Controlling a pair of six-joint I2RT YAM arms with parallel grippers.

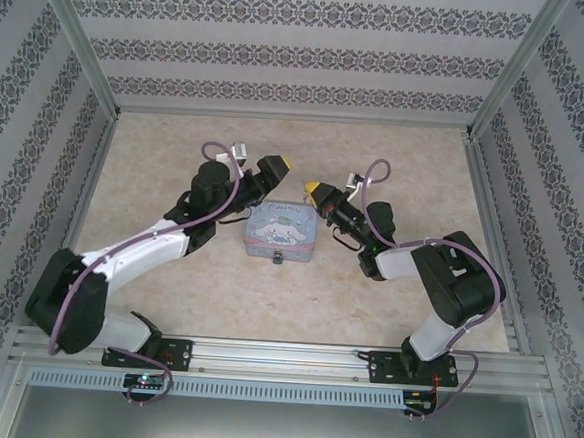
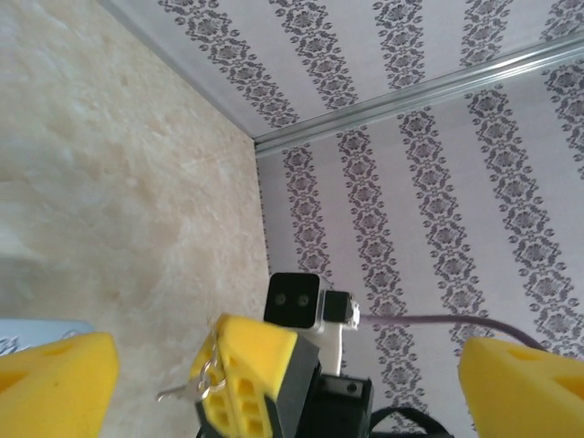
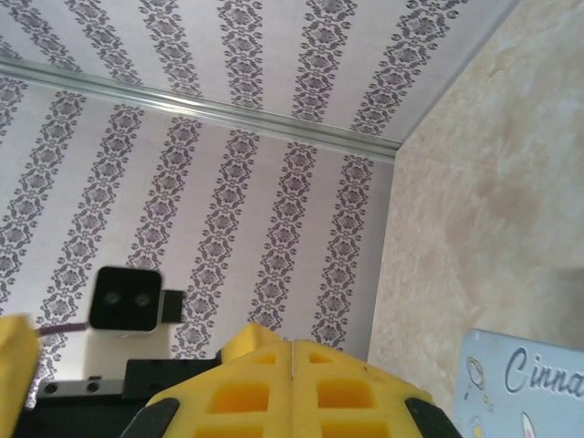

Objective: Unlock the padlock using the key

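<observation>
Beige marbled table (image 1: 148, 269) carries the cartoon tin (image 1: 281, 228) at its centre.

Padlock (image 1: 279, 260): small and dark, sitting at the middle of the tin's near edge.

Right gripper (image 1: 317, 189): just beyond the tin's far right corner, jaws fully closed on the key (image 2: 175, 394) (its ring (image 2: 208, 370) hangs beside the yellow pads (image 2: 260, 360)).

Left gripper (image 1: 274, 166): just beyond the tin's far left corner, jaws spread wide, holding nothing.

Key and padlock are apart, on opposite sides of the tin. The key is at the far side and the padlock at the near side.
</observation>
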